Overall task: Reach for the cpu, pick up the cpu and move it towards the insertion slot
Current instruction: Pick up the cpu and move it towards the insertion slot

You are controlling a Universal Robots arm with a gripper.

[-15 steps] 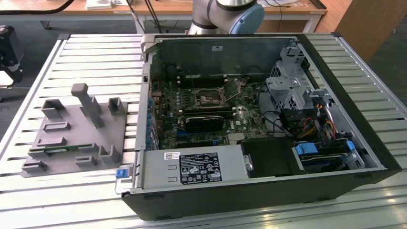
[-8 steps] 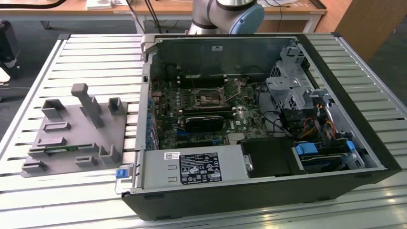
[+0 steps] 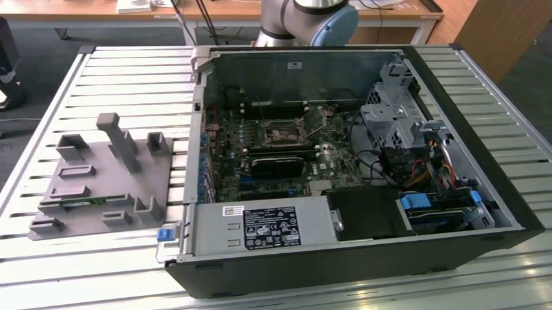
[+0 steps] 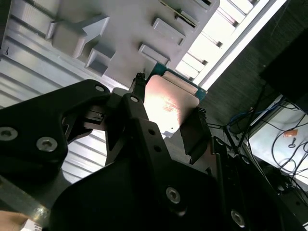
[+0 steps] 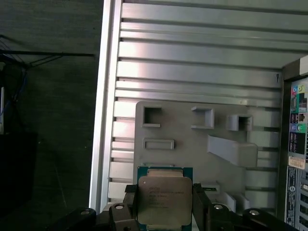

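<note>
My arm and my claw, as they looked

My arm (image 3: 285,22) was a silvery grey tube with a pale blue cap (image 3: 340,27) on its joint. My claw (image 4: 166,108) was matt black all over, built of thick angular plates. It had two slim linked fingers (image 4: 139,125) and round silver screws (image 4: 46,143) sunk into recessed holes.

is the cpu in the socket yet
No, in the first wrist view the cpu sits between the jaws, over the grey tray.
</note>
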